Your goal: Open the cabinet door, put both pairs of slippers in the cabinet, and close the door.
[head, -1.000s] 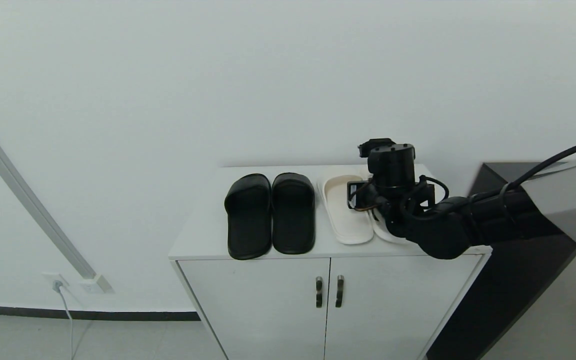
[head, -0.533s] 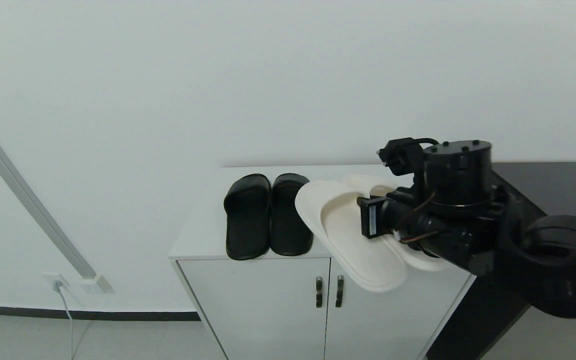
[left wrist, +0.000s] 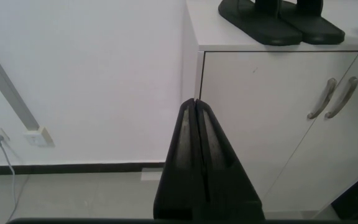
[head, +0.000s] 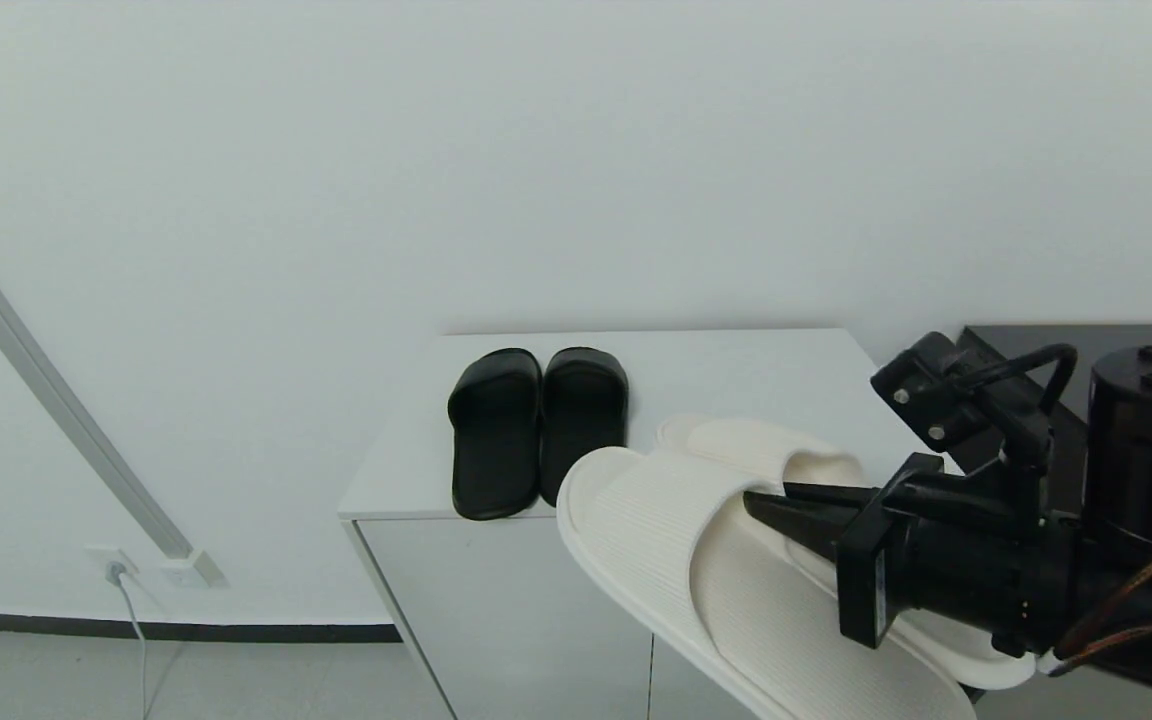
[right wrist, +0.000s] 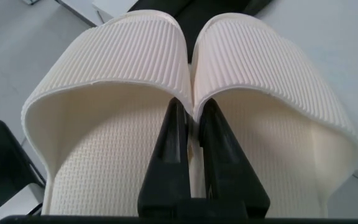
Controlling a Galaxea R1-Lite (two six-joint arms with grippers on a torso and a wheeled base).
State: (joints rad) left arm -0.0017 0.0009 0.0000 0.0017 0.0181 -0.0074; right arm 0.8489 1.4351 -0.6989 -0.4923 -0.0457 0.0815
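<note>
The right gripper is clamped on the white slippers. In the right wrist view one finger sits inside each slipper, and the two pinch the pair's touching inner walls between them. The pair is held side by side, toes pointing away from the gripper, ribbed straps on top. In the head view it is lifted in front of the right half of the cabinet, nearer the camera than the top, and it covers part of the front edge and the right door. The black slippers lie on the left part of the top, side by side and touching, heels at the front edge and toes toward the wall. The left wrist view shows their heels slightly overhanging that edge. Both doors are shut and flush, and the two handles stand upright just beside each other at the middle seam. The left gripper is low, out in front of the cabinet's left corner, well apart from the doors, with its fingers pressed together on nothing. On the wall left of the cabinet a slanted strip runs down to a socket, from which a cable hangs to the floor. A dark block stands just right of the cabinet.
</note>
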